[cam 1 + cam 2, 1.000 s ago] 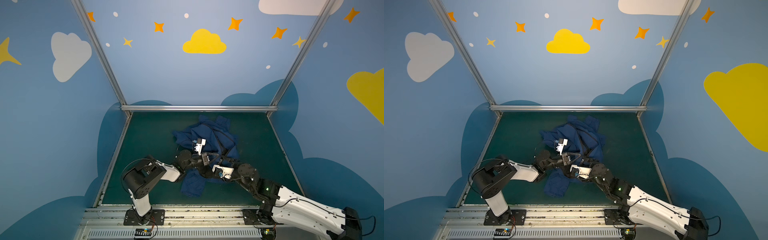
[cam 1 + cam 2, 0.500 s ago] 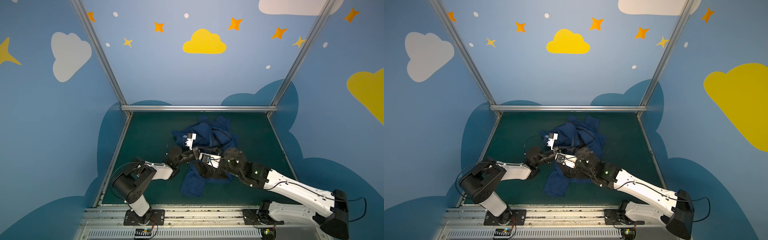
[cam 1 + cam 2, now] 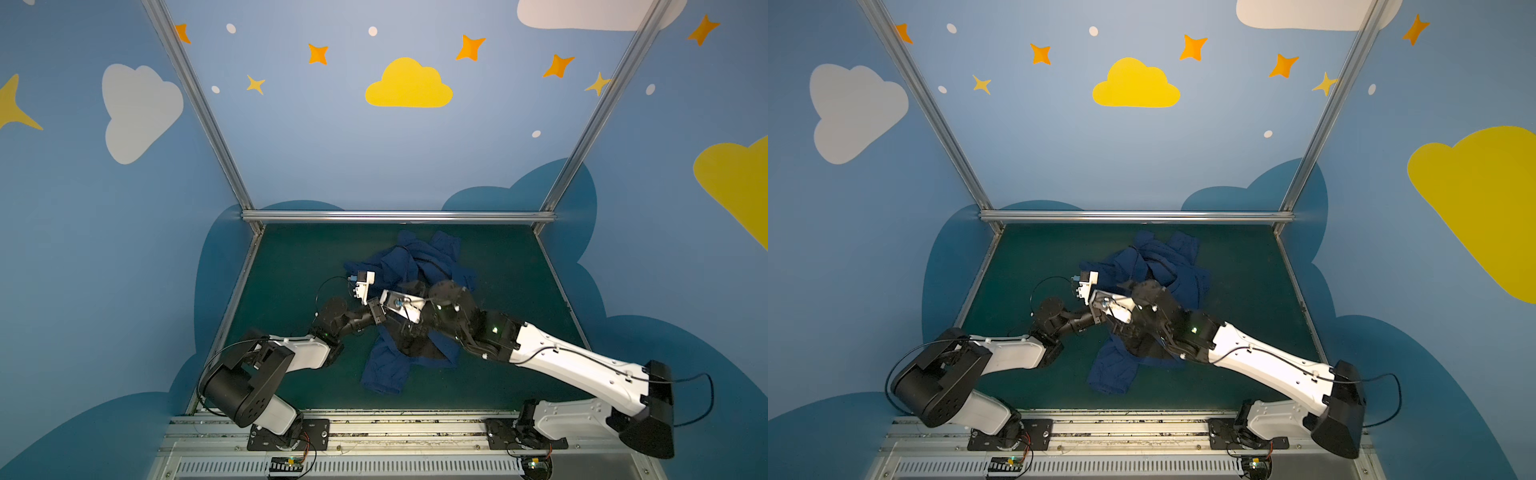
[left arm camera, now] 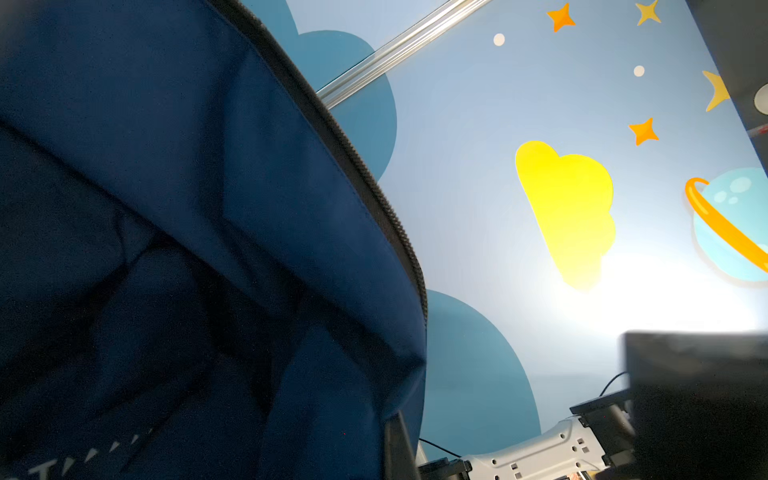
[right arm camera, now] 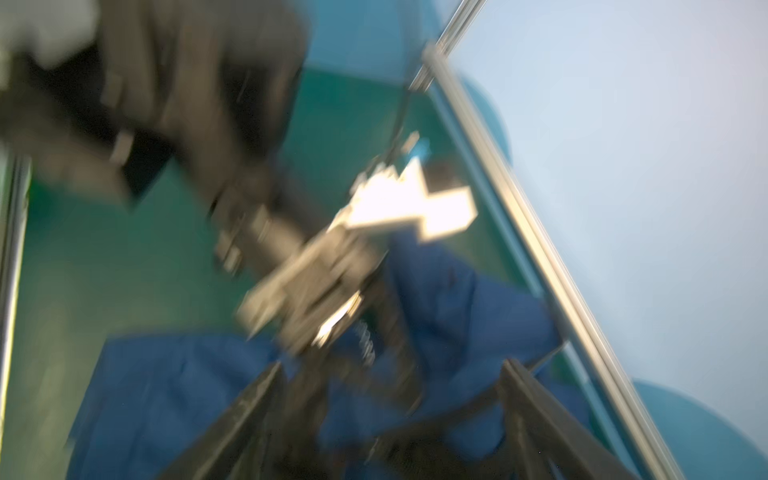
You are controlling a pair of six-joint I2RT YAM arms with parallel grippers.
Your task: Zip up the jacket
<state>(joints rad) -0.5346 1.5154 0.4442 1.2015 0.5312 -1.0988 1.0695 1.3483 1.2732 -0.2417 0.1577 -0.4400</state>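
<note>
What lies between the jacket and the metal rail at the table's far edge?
Nothing: only a bare strip of green table separates the jacket from the rail. Both top views show it.

Top views evenly lit, right wrist view motion-blurred, left wrist view glare-washed

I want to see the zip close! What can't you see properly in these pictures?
- Zipper slider: shows in no view; in both top views the right arm covers the middle of the jacket.
- White lettering: left wrist view, cut off by the picture's edge.
- What the right gripper touches: right wrist view, smeared by motion blur.
- Zipper teeth: too small to see in both top views.
</note>
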